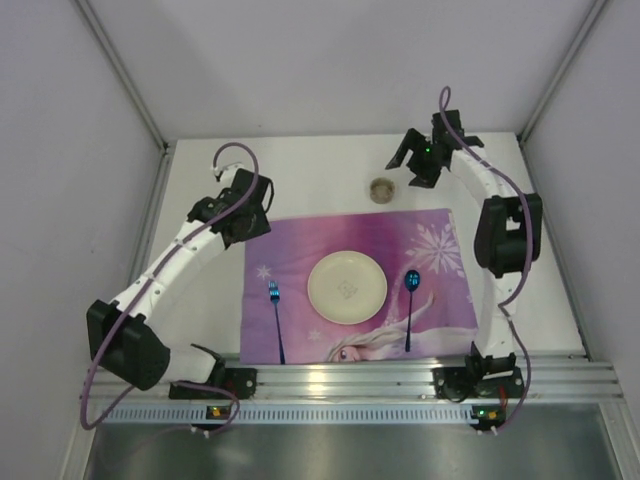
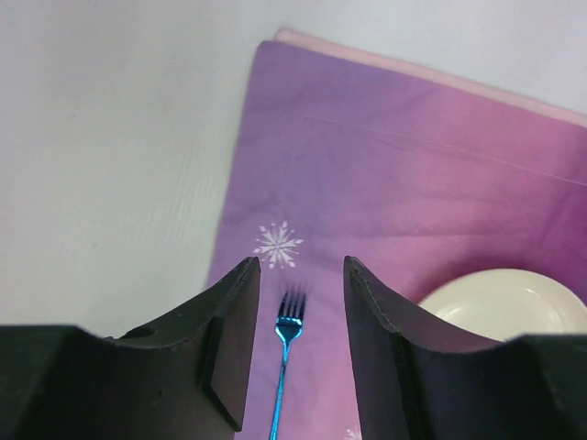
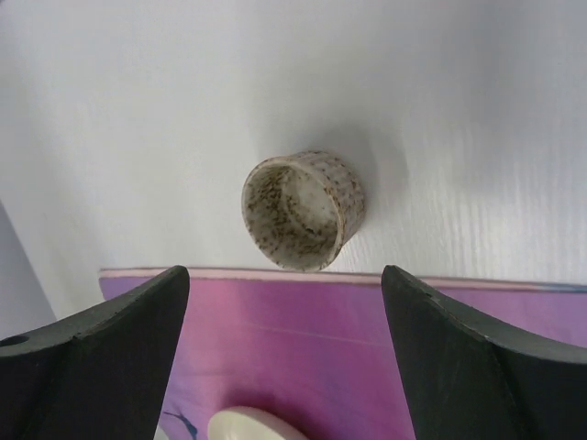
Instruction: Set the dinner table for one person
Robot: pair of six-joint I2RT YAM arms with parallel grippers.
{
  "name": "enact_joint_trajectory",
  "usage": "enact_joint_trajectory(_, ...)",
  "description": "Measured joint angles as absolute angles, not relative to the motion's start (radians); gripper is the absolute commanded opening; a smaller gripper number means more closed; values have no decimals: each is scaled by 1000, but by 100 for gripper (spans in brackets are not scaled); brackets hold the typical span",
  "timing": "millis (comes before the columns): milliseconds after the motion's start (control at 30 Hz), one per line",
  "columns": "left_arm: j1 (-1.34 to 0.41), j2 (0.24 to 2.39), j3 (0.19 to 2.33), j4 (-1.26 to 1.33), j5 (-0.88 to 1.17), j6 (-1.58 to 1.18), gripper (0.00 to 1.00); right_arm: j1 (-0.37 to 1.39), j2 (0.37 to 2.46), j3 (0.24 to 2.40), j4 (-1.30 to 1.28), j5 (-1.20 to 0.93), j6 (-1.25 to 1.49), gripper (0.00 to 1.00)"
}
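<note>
The dinner table (image 1: pixel 300 165) is a plain white top. A purple snowflake placemat (image 1: pixel 300 240) lies on it with a cream plate (image 1: pixel 347 287) in its middle. On the mat, a blue fork (image 1: pixel 275 310) lies left of the plate and a blue spoon (image 1: pixel 411 300) lies right of it. A speckled cup (image 1: pixel 381 189) stands on the bare table just beyond the mat's far edge. My left gripper (image 1: pixel 252 218) hovers over the mat's far left corner, open and empty (image 2: pixel 300 266), with the fork (image 2: pixel 286 348) below it. My right gripper (image 1: pixel 413 168) is open and empty (image 3: pixel 284 272), held above and behind the cup (image 3: pixel 303 209).
Grey walls enclose the table on the left, back and right. A metal rail (image 1: pixel 400 380) carrying both arm bases runs along the near edge. In the wrist views, the plate's rim (image 2: pixel 509 298) (image 3: pixel 248 423) sits on the mat (image 2: pixel 413 165) (image 3: pixel 367 339).
</note>
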State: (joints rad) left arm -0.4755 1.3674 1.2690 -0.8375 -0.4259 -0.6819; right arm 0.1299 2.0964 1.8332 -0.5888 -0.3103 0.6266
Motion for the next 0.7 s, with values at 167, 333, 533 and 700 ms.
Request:
enact_joint_trajectory(167,-406,1357,1233,-850,-411,-677,47,191,2224,1868,-598,-281,639,79)
enact_joint_trajectory(333,-369,1367,1234,-850,-400,-669,46,223,2294,1884,-611,-266,655,63)
enact_joint_trajectory(533,-347,1420,1236,-849,-379,-647,45,226,2323,1932,-613,-239,667,50)
enact_joint_trajectory(700,-332,1452,1244,-849,-356,-627,44,224,2356,1953,-614,-213,673,35)
